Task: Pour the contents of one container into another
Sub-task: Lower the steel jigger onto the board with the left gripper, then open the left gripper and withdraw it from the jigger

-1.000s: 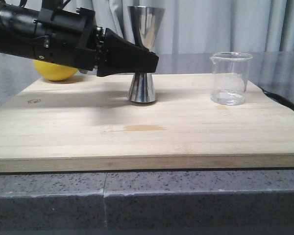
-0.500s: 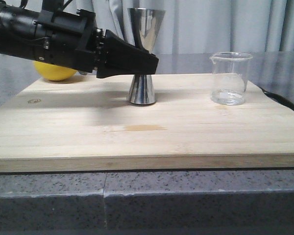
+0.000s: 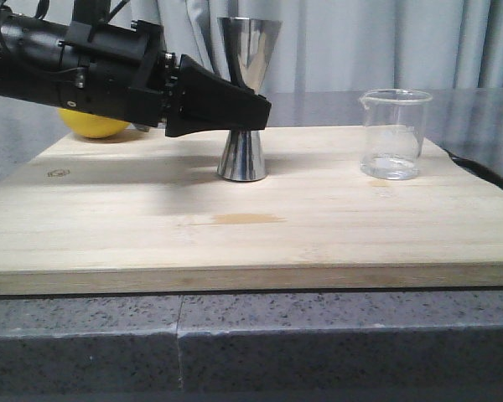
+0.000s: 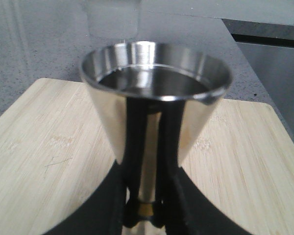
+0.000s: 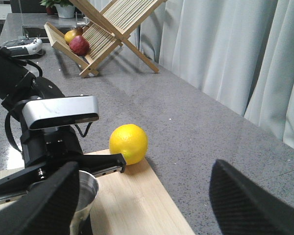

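The steel jigger [image 3: 242, 156] stands upright on the wooden board [image 3: 235, 243], left of centre. My left gripper [image 3: 256, 109] reaches in from the left and is shut on the jigger's narrow waist. In the left wrist view its black fingers [image 4: 172, 196] press either side of the gold band, below the jigger's wide cup [image 4: 108, 112]. The clear glass beaker [image 3: 393, 134] stands upright on the board at the right, untouched. My right gripper [image 5: 144, 169] is open, nothing between its fingers; it hovers above the board and looks toward the jigger's rim [image 5: 87, 192].
A yellow lemon [image 3: 92, 126] lies behind the left arm at the board's back left corner, also seen as the lemon [image 5: 129, 143]. A wooden dish rack [image 5: 108, 29] with fruit stands far off on the grey counter. Curtains hang behind.
The left arm has sunk a little and the jigger has shifted very slightly in the view. The beaker has not moved.
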You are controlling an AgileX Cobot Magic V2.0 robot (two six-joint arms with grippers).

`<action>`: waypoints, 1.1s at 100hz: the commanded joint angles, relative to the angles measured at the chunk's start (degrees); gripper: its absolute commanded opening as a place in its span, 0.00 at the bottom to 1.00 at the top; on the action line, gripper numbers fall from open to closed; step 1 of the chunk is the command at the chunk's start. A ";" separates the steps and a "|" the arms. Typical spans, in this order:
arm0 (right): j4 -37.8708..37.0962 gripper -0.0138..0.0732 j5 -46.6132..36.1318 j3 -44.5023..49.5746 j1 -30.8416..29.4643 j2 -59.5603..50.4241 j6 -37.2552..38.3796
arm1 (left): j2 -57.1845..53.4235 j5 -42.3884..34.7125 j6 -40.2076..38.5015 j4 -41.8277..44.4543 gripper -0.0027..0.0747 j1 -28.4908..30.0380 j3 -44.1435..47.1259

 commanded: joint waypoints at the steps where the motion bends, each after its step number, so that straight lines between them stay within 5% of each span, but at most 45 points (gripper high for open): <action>1: 3.24 0.74 4.89 -1.71 -0.42 -2.34 -0.21 | -2.19 4.70 0.17 -3.32 0.01 0.14 -1.64; 27: 3.24 0.74 4.89 -1.71 -0.42 -2.34 -0.21 | -2.19 4.56 0.17 -2.83 0.05 0.14 -1.64; 46: 3.24 0.74 4.89 -1.71 -0.42 -2.34 -0.21 | -2.19 4.43 -0.49 -1.14 0.32 0.14 -1.64; 71: 3.24 0.74 4.89 -1.71 -0.42 -2.34 -0.21 | -2.19 5.05 -0.49 -1.52 0.44 0.14 -1.64; 93: 3.24 0.74 4.89 -1.71 -0.42 -2.34 -0.21 | -2.19 4.70 -5.01 -1.09 0.72 0.44 -1.64; 110: 3.24 0.74 4.89 -1.71 -0.42 -2.34 -0.21 | -2.41 6.19 -8.19 3.18 0.74 2.94 -1.64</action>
